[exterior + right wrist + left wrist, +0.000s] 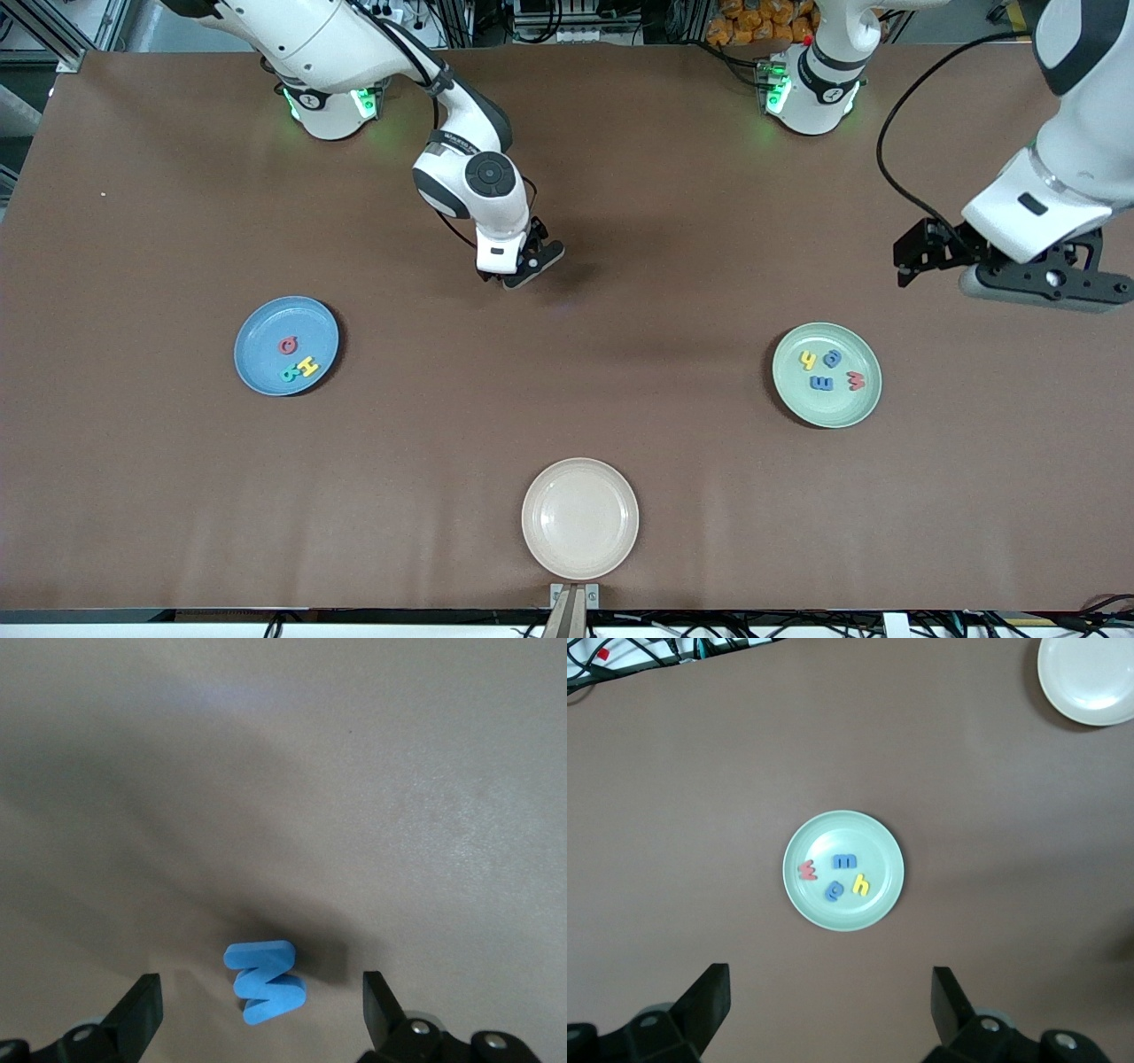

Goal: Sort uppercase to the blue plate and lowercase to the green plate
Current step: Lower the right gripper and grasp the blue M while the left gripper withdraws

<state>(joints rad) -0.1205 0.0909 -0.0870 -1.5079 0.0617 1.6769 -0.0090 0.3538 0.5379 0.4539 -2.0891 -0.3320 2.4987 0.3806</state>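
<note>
Hiding from the front view, blue M (265, 982) lies between right gripper's (259, 1014) spread fingers.

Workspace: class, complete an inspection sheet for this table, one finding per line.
Surface: brown table, with a white speck at the right arm's end.
Job's things: blue plate holds Q, H and R. Green plate holds h, w and two blue letters. Blue M lies on the table.
Clutter: cream plate, nearest the front camera.
Grippers: right claw is open around the M. Left claw is open, above the table beside the green plate.
Cables: black cable loops off the left arm.
Surroundings: orange items past the table edge.
</note>
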